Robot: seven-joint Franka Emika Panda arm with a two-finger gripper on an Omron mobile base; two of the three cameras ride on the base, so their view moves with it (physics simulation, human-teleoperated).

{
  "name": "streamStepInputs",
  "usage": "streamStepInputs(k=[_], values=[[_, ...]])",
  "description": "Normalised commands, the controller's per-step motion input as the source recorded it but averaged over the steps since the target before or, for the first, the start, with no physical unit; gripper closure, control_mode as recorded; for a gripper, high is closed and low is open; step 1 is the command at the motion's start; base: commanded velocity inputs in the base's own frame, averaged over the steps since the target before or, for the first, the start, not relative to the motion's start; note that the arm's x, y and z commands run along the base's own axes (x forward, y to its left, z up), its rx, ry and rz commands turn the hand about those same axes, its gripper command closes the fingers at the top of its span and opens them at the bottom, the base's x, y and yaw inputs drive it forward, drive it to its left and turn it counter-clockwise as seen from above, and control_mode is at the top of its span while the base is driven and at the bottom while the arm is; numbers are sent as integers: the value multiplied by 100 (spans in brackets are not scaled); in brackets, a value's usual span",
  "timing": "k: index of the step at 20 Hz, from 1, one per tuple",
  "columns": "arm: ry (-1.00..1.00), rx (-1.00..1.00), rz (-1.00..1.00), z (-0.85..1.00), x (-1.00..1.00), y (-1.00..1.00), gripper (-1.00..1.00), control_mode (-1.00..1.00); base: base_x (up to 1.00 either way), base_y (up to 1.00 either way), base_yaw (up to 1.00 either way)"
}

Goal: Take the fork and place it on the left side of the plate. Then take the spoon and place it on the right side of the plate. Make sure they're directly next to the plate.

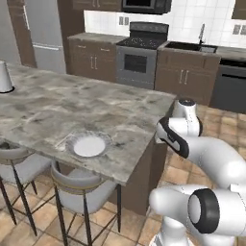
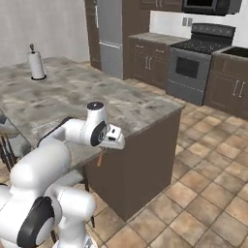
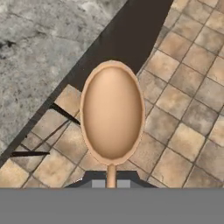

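Even, flat rendered light, moderately bright; no glare, soft low-res look.
No clear light source. Faint shading under the plate (image 1: pixel 87 144) rim on the table (image 1: pixel 57 110); table side facing the floor (image 2: pixel 203 193) reads dark. Hand view: spoon (image 3: pixel 112 116) bowl close-up w/ slightly soft edges & smooth gradient shading, thin dark lines across floor tiles. Distant cabinets a bit blurry/pixelated. No visible edge distortion.
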Motion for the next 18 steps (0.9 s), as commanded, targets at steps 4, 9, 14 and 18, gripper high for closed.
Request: streamStepInputs(k=[4,9,14,18], values=[[0,0,0,0,0,0,100,100,-8,56,-76],[0,0,0,0,0,0,100,100,-29,78,-64],[0,0,0,0,0,0,100,100,-86,89,-42],[0,0,0,0,0,0,100,100,-100,50,-7]])
